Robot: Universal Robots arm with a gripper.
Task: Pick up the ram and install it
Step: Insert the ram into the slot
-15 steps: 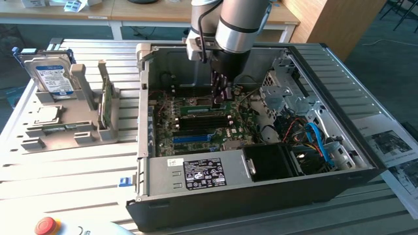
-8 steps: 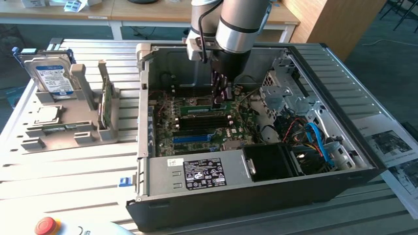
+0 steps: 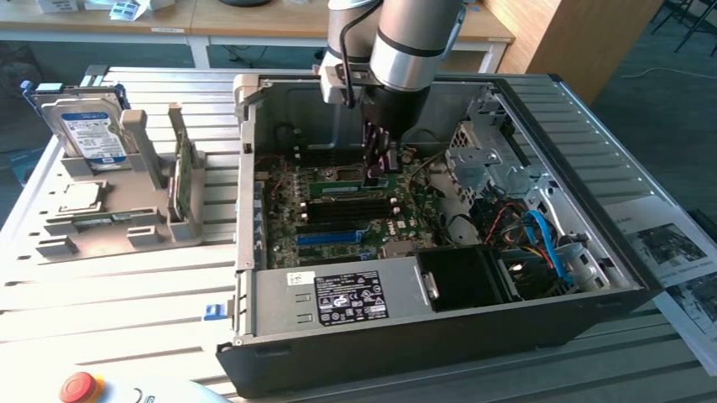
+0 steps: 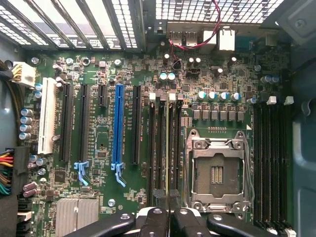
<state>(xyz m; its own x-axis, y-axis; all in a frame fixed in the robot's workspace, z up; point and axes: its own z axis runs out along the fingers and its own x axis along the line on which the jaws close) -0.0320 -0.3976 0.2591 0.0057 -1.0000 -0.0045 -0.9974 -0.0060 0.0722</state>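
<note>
One gripper (image 4: pixel 168 213), closed on ram (image 4: pixel 168 148), hung over motherboard memory slots (image 4: pixel 159 148); install step in hand, likely needing stick square with slot.

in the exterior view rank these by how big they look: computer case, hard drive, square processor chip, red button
1. computer case
2. hard drive
3. processor chip and red button: they look about alike, and the button sits nearer the camera, so I won't rank them.
</note>
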